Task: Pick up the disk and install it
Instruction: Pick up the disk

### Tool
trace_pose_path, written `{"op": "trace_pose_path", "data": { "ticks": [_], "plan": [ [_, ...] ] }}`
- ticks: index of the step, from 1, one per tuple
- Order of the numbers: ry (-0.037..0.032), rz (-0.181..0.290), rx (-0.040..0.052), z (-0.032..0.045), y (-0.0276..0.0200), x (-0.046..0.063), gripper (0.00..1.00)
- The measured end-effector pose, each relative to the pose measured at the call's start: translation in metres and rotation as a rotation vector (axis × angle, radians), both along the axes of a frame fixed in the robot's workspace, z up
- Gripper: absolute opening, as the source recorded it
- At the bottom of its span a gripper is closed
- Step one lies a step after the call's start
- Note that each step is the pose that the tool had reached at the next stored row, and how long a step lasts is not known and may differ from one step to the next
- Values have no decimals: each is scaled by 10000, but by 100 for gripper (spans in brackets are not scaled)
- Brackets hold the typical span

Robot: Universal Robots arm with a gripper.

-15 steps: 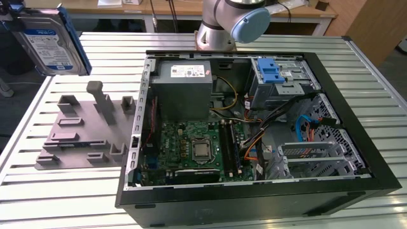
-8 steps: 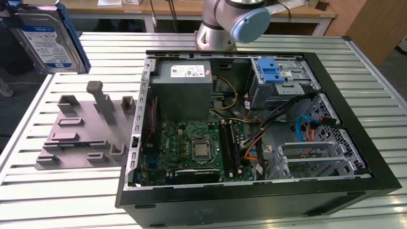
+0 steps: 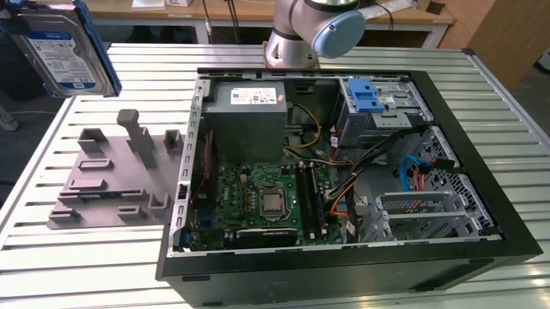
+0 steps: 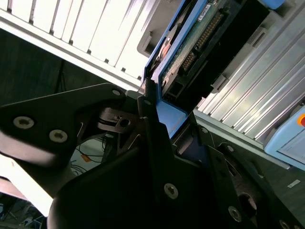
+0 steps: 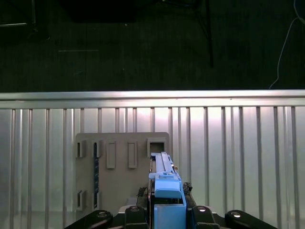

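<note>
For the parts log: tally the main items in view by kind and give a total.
Disk: 1
Grey holder: 1
Open computer case: 1
Power supply: 1
Total: 4

disk (image 3: 62,50) | silver, blue bracket | upright, apparently aloft | exterior view's left

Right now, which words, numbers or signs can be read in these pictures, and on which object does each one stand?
the disk, raised above the table in the exterior view: its white-and-blue label carries print, too small to read.
the power supply inside the computer case: its white sticker carries print, too small to read.
No text can be quoted as it reads; I can make out no other labels or signs.
</note>
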State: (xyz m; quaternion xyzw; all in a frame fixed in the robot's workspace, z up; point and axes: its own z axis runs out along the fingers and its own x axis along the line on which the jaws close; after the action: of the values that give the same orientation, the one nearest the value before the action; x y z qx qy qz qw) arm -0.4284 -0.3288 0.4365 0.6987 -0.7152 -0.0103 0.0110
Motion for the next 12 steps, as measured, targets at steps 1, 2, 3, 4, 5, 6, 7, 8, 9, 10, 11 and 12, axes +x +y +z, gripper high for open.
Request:
{"op": "trace_pose_path", "data": {
  "ticks": [1,2,3,4,5,6,7,8,9,10,11,12],
  "plan": [
    [0,0,0,5,0,0,36],
    [-1,0,0,9,0,0,36],
    [-1,0,0,13,0,0,36],
    [-1,0,1,16,0,0,36],
    [0,0,0,21,0,0,36],
    [-1,0,1,25,0,0,36],
    [-1,0,0,29,0,0,36],
    [0,0,0,34,0,0,36],
    [0,1,-1,39,0,0,36],
    [0,0,-1,44,0,0,36],
    [-1,0,-2,48,1,0,36],
    [0,0,-3,54,1,0,36]
  ]
}}
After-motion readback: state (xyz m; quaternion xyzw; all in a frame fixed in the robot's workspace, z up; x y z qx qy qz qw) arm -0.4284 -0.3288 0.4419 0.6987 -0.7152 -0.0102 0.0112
